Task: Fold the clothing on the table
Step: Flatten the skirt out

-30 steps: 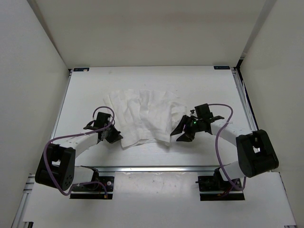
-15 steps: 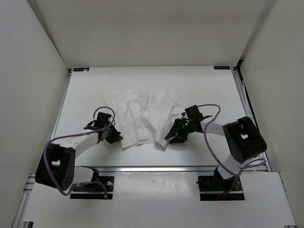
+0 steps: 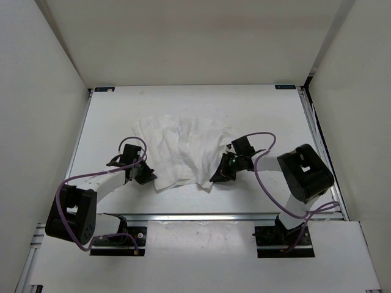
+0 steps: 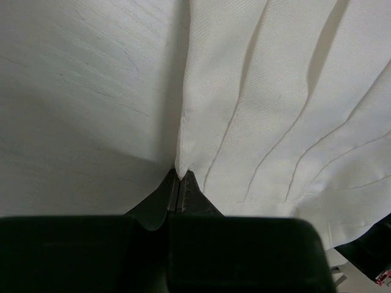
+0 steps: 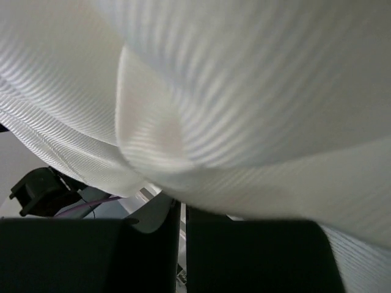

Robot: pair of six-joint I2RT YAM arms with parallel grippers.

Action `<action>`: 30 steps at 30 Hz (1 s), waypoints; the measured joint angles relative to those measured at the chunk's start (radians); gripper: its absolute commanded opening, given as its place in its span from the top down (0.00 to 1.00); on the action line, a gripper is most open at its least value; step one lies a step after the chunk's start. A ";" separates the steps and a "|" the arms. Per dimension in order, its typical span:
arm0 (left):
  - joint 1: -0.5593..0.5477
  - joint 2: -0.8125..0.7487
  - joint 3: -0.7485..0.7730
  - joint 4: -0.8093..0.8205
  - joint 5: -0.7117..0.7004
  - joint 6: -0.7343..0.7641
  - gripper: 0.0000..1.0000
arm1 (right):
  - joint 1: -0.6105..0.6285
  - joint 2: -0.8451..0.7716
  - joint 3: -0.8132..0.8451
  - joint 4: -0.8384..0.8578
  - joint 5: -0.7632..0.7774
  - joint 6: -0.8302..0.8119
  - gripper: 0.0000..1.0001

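Clothing (image 3: 183, 146) (wrinkled) on table (image 3: 263, 110), left fingers (image 4: 164, 196) and right fingers (image 5: 160, 218) pinching it

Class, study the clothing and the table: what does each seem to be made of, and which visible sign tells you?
The clothing looks like thin woven fabric, matte white: fine weave lines and soft creases show close up. The table seems a hard, smooth board, matte white, perhaps laminate or paint: faint scratches mark it.
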 measured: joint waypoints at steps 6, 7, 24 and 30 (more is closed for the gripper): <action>0.007 -0.023 0.018 -0.037 -0.005 0.054 1.00 | -0.068 -0.111 0.012 -0.148 0.092 -0.086 1.00; 0.011 -0.029 0.034 -0.053 -0.003 0.072 1.00 | -0.095 -0.155 0.021 -0.197 0.119 -0.105 1.00; 0.026 -0.064 0.040 0.004 0.156 0.141 1.00 | -0.293 -0.231 0.218 -0.645 0.344 -0.388 0.64; 0.032 -0.065 -0.033 -0.032 0.098 0.157 1.00 | -0.277 -0.322 0.185 -0.666 0.422 -0.397 0.62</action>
